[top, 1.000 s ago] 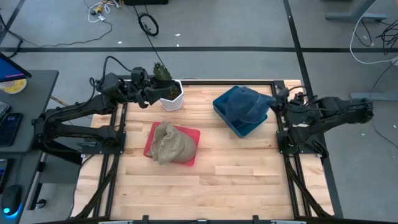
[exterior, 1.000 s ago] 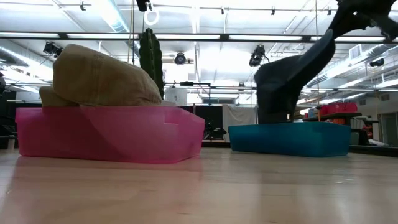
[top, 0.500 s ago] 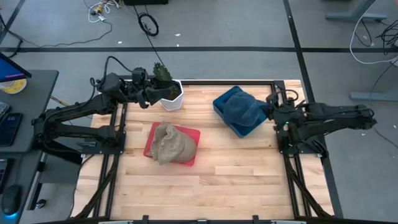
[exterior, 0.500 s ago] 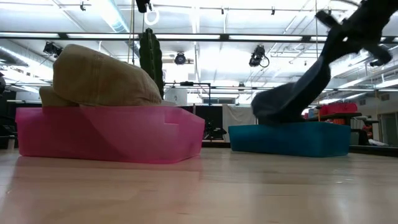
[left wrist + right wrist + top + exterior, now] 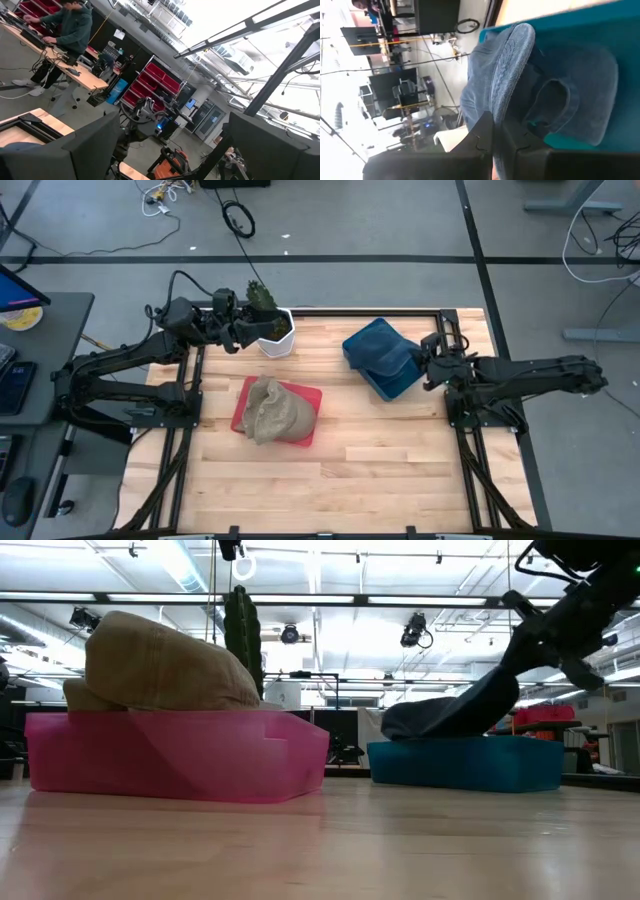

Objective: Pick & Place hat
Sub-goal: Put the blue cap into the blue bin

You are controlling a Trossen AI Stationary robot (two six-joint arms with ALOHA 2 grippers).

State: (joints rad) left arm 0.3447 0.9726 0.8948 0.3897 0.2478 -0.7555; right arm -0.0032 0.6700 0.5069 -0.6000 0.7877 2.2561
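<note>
Two bins (image 5: 384, 383), tan hat (image 5: 276, 412) in red, potted plant (image 5: 270, 328) behind

- No words, numbers, or signs can be read anywhere.
- Nothing is written on the hats, the bins, or the table.

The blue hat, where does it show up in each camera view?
High view: blue hat right of centre, over the blue bin.
Low view: right, draped on the bin.
Left wrist view: not identifiable.
Right wrist view: centre, pinched in the right gripper.
Shared landmark: the blue bin.
</note>
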